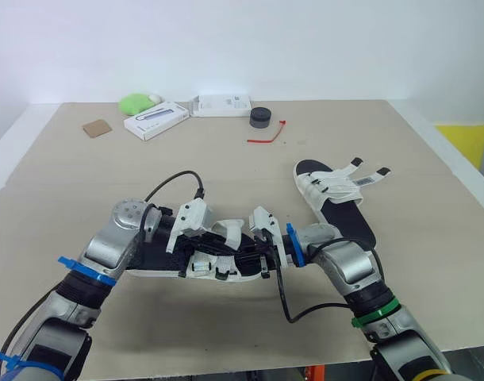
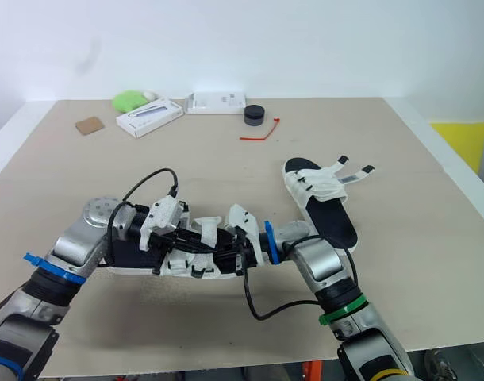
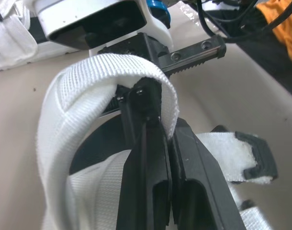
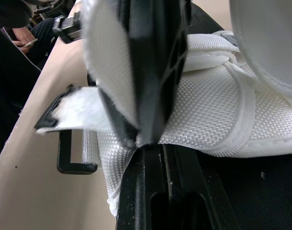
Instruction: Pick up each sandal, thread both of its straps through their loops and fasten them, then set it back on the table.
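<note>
Arms: 2; your forearms angle inward from the near edge and meet, wrists turned so the grippers face each other.
Left gripper [image 3: 148, 103]: fingers pressed together, with a white looped strap [image 3: 88, 86] pinched at their tips.
Right gripper [image 4: 141, 139]: fingers closed, clamping the white webbing [image 4: 208, 115] of the same sandal.
Sandals: 2. The near sandal [image 1: 218, 258], with a black sole and white straps, sits low between your 2 grippers. You cannot tell whether it rests on the table [image 1: 432, 262]. The far sandal [image 1: 333, 198] lies flat on the table further back on your right, its 2 strap ends splayed loose.
Far edge: 2 white boxes, both closed with their contents hidden, an angled box [image 1: 155, 121] and a long box [image 1: 222, 105]; 1 black puck [image 1: 261, 117]; 1 red tie [image 1: 267, 136]; 1 brown square [image 1: 97, 128]; 1 green lump [image 1: 136, 102].
</note>
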Controlling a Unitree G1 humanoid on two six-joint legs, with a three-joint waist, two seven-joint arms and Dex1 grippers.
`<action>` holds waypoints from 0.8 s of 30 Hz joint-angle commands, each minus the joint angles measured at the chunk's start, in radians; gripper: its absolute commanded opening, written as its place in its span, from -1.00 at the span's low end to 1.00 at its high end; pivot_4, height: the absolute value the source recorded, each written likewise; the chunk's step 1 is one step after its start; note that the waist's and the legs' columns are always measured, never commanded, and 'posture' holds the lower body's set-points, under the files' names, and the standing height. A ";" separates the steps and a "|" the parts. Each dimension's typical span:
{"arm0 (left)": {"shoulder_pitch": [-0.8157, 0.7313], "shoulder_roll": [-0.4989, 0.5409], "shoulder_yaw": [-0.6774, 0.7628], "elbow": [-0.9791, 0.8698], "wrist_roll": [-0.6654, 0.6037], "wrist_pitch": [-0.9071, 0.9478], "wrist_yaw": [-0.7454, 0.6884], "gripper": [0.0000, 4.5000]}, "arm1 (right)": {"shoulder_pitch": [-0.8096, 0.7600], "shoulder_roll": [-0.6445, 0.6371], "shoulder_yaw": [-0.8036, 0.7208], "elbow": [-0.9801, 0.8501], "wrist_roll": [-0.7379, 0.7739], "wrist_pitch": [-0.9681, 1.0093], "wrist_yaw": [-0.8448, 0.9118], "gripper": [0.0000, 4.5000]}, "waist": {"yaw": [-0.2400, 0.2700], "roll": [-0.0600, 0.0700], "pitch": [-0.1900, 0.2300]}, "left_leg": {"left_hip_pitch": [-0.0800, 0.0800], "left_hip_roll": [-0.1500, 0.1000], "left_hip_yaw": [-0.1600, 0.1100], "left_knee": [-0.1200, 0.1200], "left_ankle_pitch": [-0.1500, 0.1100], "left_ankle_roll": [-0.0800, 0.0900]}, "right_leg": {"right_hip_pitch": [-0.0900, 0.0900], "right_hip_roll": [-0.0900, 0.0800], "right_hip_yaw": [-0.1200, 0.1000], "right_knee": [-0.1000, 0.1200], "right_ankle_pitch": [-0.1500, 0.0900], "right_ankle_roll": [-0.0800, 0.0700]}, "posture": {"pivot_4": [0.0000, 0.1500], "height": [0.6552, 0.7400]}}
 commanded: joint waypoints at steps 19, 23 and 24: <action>-0.101 -0.076 0.212 -0.086 -0.381 0.814 0.285 -0.97 | 0.047 -0.005 0.049 0.067 -0.035 0.039 -0.031 -1.00 | -0.001 0.002 0.001 | 0.000 0.000 -0.001 0.002 0.000 0.000 | 0.000 0.001 0.000 0.000 0.001 0.001 | 1.00 1.00; -0.105 -0.052 0.259 -0.103 -0.498 0.996 0.306 -0.97 | 0.048 -0.005 0.050 0.064 -0.035 0.041 -0.031 -1.00 | -0.001 0.002 0.002 | 0.000 0.000 -0.001 0.002 0.000 0.000 | 0.000 0.001 0.000 0.000 0.001 0.001 | 1.00 1.00; -0.098 -0.046 0.263 -0.113 -0.511 1.012 0.309 -0.97 | 0.049 -0.006 0.050 0.064 -0.035 0.042 -0.031 -1.00 | -0.001 0.002 0.002 | 0.000 0.000 -0.001 0.002 0.000 0.000 | 0.000 0.001 0.000 0.000 0.001 0.001 | 1.00 1.00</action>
